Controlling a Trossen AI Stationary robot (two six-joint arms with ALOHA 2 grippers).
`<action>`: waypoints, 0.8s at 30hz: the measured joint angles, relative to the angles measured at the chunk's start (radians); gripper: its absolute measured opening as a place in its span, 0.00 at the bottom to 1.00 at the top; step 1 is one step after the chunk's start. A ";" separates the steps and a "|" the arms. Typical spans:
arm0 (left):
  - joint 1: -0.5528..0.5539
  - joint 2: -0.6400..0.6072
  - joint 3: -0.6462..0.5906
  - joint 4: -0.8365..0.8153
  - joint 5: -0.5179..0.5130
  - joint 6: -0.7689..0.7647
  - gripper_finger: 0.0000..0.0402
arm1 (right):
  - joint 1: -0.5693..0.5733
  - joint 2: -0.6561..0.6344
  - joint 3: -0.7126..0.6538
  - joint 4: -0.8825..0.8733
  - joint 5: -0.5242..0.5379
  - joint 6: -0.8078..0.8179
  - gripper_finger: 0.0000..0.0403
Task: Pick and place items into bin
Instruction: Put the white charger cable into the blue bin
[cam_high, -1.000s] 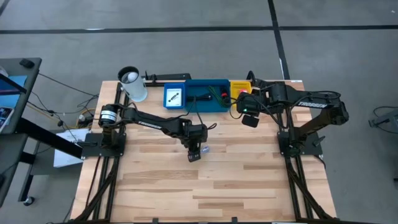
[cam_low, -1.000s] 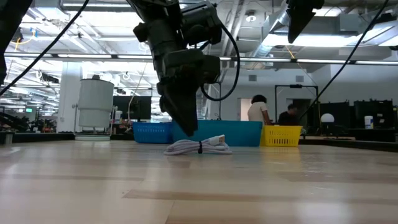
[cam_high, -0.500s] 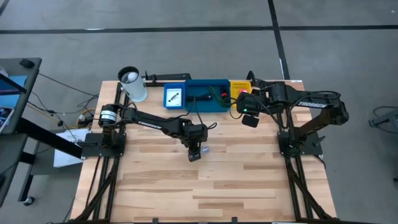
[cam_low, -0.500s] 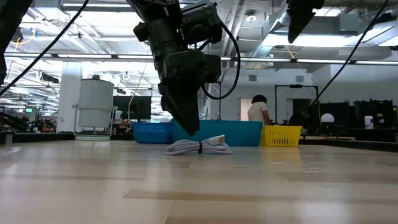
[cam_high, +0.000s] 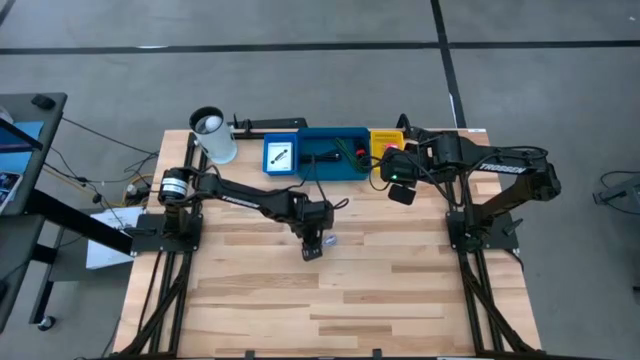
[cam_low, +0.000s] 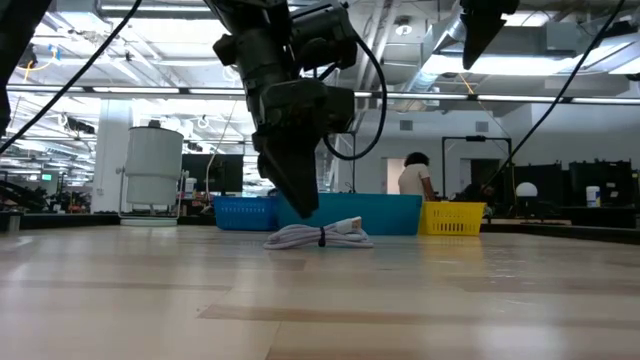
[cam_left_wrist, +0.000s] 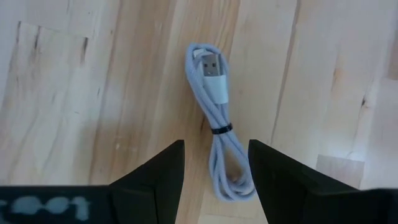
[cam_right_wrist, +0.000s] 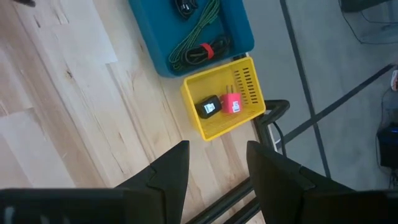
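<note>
Both arms are reaching inward over the table, fingers parted and empty.

The left arm is stretching from its base at the table's left edge toward the middle, its wrist bending downward so that the left gripper is pointing at the tabletop and hanging just above it; its two dark fingers are standing apart with nothing between them. The right arm is folding back from its base on the right, its forearm running leftward, and is holding the right gripper high near the table's far edge, fingers likewise spread and gripping nothing.
</note>
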 joint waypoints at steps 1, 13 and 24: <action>-0.003 0.000 0.000 0.004 -0.001 -0.006 0.42 | 0.000 0.000 0.000 0.000 0.000 0.005 0.38; -0.028 0.083 0.002 0.056 0.017 -0.070 0.42 | 0.000 -0.001 -0.002 0.002 -0.002 0.005 0.38; -0.029 0.098 0.009 0.058 -0.042 -0.105 0.38 | 0.000 0.000 -0.006 0.000 -0.003 0.005 0.38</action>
